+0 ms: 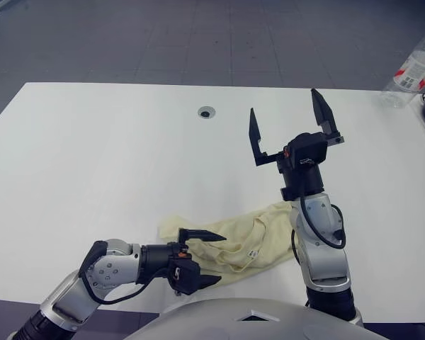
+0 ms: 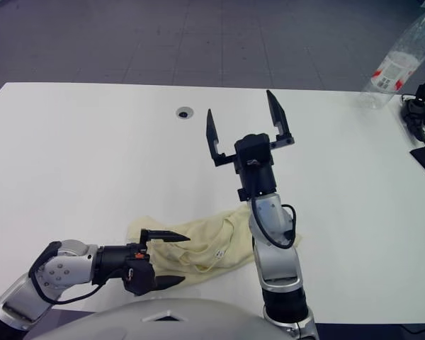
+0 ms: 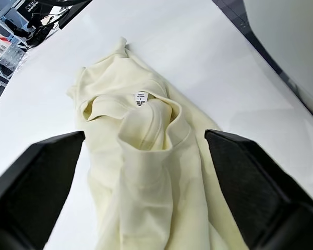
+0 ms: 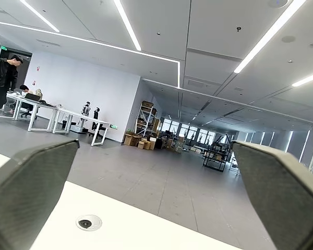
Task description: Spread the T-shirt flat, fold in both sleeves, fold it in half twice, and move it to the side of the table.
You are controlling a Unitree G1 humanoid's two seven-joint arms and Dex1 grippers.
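Fabric first: your T-shirt (image 1: 234, 244) is a soft, pale yellow heap, wrinkled and bunched at the near edge of the smooth white table (image 1: 92, 156). Its right end is hidden behind your right arm (image 1: 319, 241). You cannot make out the sleeves. The left gripper (image 1: 221, 257) has its fingers apart at the shirt's left end. The right gripper (image 1: 283, 103), raised above the table, is spread wide.

The right arm (image 1: 319, 244) hides part of the T-shirt (image 1: 251, 244), the left gripper (image 1: 221, 258) part of its near edge. A bottle (image 1: 414, 67) at the counter's (image 1: 92, 142) corner runs off frame. The collar label (image 3: 141, 97) is too small to read.
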